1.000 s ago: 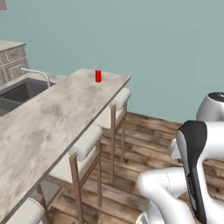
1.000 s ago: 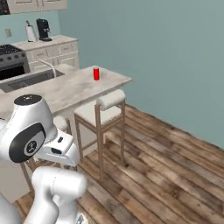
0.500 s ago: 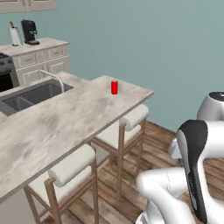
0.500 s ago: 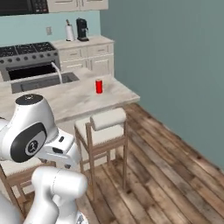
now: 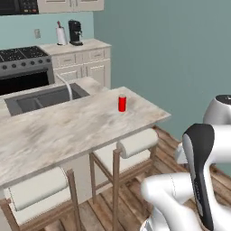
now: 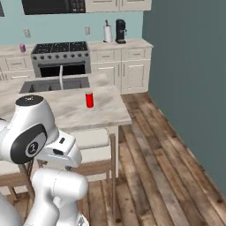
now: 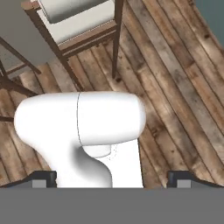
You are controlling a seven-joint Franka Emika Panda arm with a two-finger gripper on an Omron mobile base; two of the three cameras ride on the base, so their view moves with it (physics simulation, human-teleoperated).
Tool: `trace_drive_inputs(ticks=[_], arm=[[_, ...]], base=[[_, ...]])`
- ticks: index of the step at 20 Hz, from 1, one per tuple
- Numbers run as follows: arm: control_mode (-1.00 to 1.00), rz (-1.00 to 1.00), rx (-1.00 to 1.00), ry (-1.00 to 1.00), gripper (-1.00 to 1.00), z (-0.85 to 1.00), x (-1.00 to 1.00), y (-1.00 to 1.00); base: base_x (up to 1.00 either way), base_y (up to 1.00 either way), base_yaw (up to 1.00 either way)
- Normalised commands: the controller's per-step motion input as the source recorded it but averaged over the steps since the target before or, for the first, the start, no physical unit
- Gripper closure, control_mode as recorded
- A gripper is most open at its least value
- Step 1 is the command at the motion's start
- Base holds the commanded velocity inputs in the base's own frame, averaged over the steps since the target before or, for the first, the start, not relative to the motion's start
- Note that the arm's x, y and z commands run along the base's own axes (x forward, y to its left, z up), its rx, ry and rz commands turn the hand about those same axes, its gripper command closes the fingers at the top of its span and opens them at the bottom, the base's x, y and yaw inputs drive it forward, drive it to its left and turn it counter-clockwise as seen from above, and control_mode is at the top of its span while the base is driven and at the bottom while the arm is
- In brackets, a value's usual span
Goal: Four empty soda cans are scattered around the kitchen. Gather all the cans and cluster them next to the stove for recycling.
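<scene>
One red soda can (image 5: 122, 103) stands upright on the marble island counter (image 5: 67, 131), near its far right end; the right base view has the same can (image 6: 89, 99). A small purple-pink can (image 6: 22, 47) stands on the back counter left of the stove (image 6: 59, 57), which is also at the left edge of the left base view (image 5: 22, 67). My gripper (image 7: 112, 180) is folded low against the robot, far from the cans and pointing down at the wooden floor. It is open, with its fingertips (image 7: 43, 178) wide apart and nothing between them.
Two cushioned bar stools (image 5: 135, 144) stand under the island's near edge. A sink with a faucet (image 5: 45, 97) is set in the island. A paper-towel roll (image 6: 107, 33) and a coffee machine (image 6: 120, 31) stand on the back counter. Wooden floor (image 6: 167, 159) runs along the teal wall.
The whole picture has shifted because the base moved: the island and red can slid across the views, and the stove and back counter came into sight. The arm keeps its pose, gripper still open.
</scene>
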Motion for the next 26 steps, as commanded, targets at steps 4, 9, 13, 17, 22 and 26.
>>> trace_drive_inputs(ticks=[4, 9, 13, 17, 22, 26], arm=[[1.00, 0.00, 0.00, 0.00, -1.00, 0.00, 0.00, 0.00], [1.00, 0.00, 0.00, 0.00, -1.00, 0.00, 0.00, 0.00], [1.00, 0.00, 0.00, 0.00, -1.00, 0.00, 0.00, 0.00], [1.00, 0.00, 0.00, 0.00, -1.00, 0.00, 0.00, 0.00], [1.00, 0.00, 0.00, 0.00, -1.00, 0.00, 0.00, 0.00], [1.00, 0.00, 0.00, 0.00, -1.00, 0.00, 0.00, 0.00]], base=[[0.57, -0.61, 0.45], [0.47, -0.40, 0.35], [0.47, -0.02, 0.19], [0.79, -0.22, 0.32], [0.50, -0.05, 0.16], [0.43, -0.01, 0.15]])
